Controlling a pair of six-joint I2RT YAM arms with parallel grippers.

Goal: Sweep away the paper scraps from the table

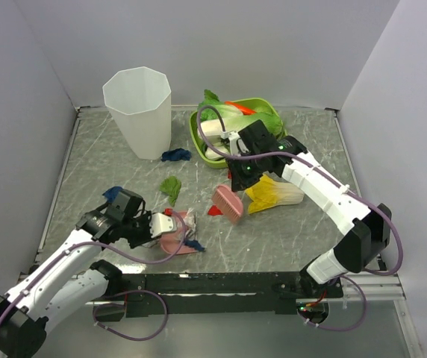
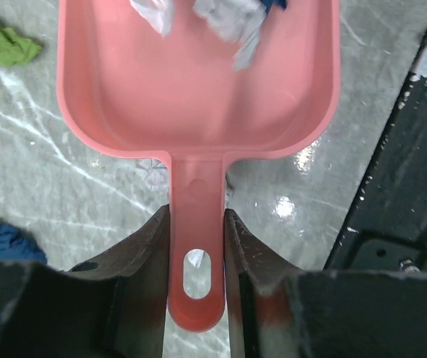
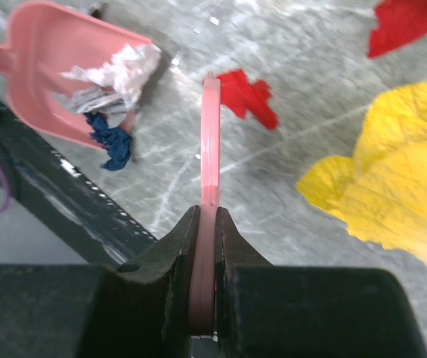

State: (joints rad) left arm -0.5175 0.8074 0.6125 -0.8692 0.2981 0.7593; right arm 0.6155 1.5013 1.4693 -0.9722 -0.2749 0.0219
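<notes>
The left gripper (image 2: 196, 224) has its two dark fingers (image 2: 142, 261) pinching the slotted handle of one pink plastic dustpan (image 2: 198, 82). The pan lies low over the grey marble-patterned table (image 1: 273, 239), near its front edge. The right gripper (image 3: 206, 224) has its fingers (image 3: 172, 253) pressed together on the thin handle of one pink hand brush (image 1: 228, 203). The brush is near the middle of the table, just left of one yellow-and-white toy cabbage (image 1: 273, 194).

Of the crumpled paper scraps (image 3: 113, 74), nine can be counted:

- **White-grey:** two wads sit inside the dustpan, toward its mouth, and another lies on the table under the pan's handle.
- **Dark blue at the pan:** one dark blue scrap (image 3: 113, 142) lies at the pan's lip (whether it rests on the pan or on the table I cannot tell).
- **Red:** two lie on bare tabletop – a red scrap (image 3: 247, 97) just beside the brush's tip, and a second red scrap (image 3: 404, 22) well apart from it.
- **Green:** one green scrap (image 1: 171, 186) lies in the open, between the dustpan and the bin.
- **Dark blue elsewhere:** another dark blue scrap (image 1: 175, 155) lies at the foot of one tall white translucent plastic bin (image 1: 137, 112), and a third dark blue scrap (image 1: 113, 192) sits just beside the left arm's wrist.

At the back stands one lime-green oval tray (image 1: 273, 118) – it holds leafy toy greens and one red chilli pepper (image 1: 240, 107).
</notes>
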